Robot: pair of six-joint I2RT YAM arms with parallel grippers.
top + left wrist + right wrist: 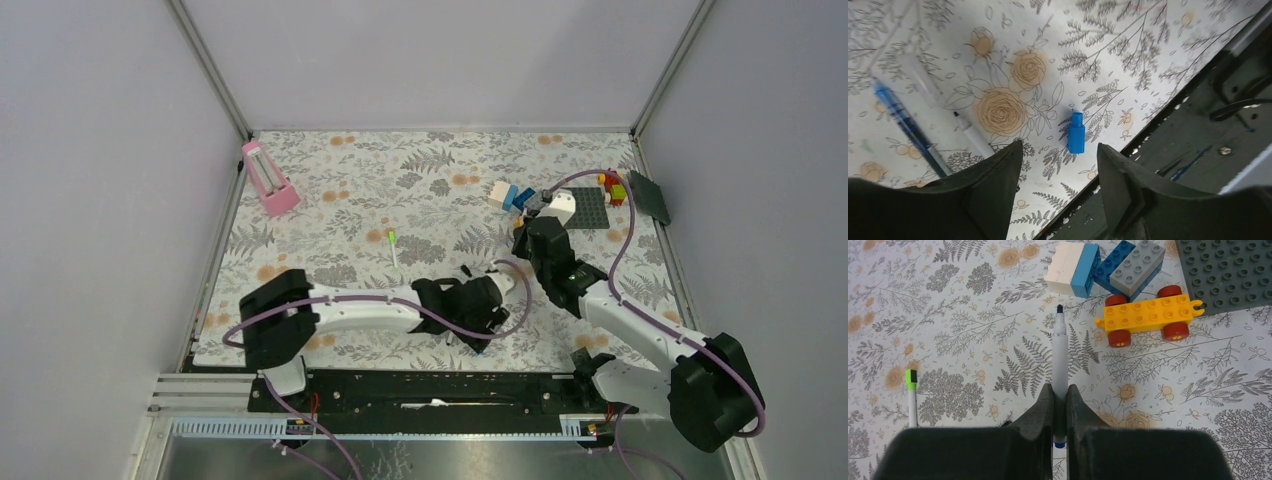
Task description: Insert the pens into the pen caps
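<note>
I see a matt floral-print worktop (948, 315), a blue cap (1076, 133) of smooth plastic, glossy plastic toy bricks (1148, 315), and matt black fingers (1043, 410) on the right pincer (1060, 390).

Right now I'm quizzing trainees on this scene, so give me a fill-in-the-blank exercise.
1. The right jaws are shut on a white ___.
2. The cap below the open left jaws is ___.
3. The yellow car has ___ wheels.
Missing words: pen; blue; red.

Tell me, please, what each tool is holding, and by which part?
The right tool grips a white pen near its rear end; the left tool, open, holds nothing.
</note>
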